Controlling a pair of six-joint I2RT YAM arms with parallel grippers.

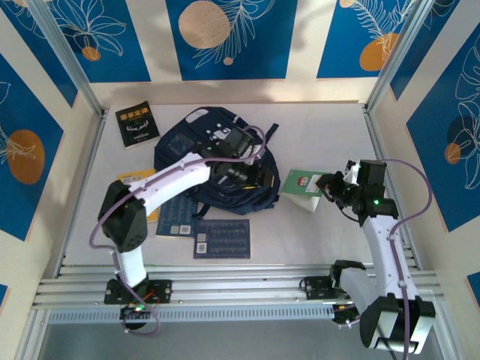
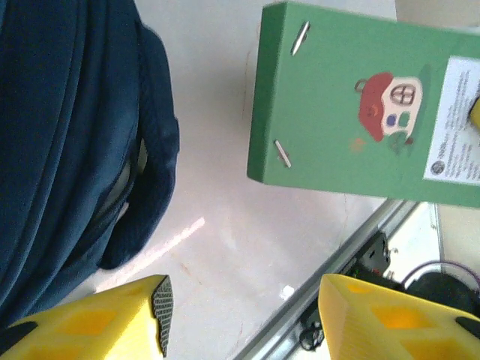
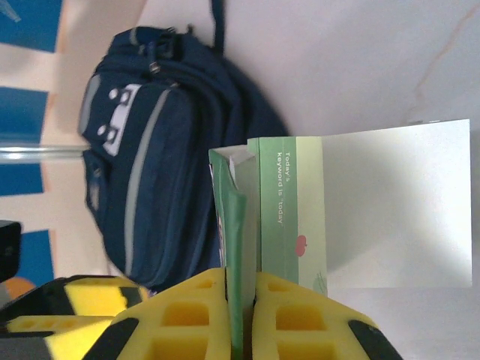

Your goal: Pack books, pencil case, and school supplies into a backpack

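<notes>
- The left gripper (image 2: 244, 304) was positioned at the right edge of the backpack (image 1: 180, 146), with its jaws set apart and nothing between them.
- The right gripper (image 3: 241, 300) was clamped on one edge of the green booklet (image 3: 289, 210), which was held just right of the backpack.
- The black book (image 1: 136, 124) was laid left of the backpack's top.
- A dark blue book (image 1: 222, 238) was laid just below the backpack, and the yellow-orange book (image 1: 139, 184) to its left.
</notes>
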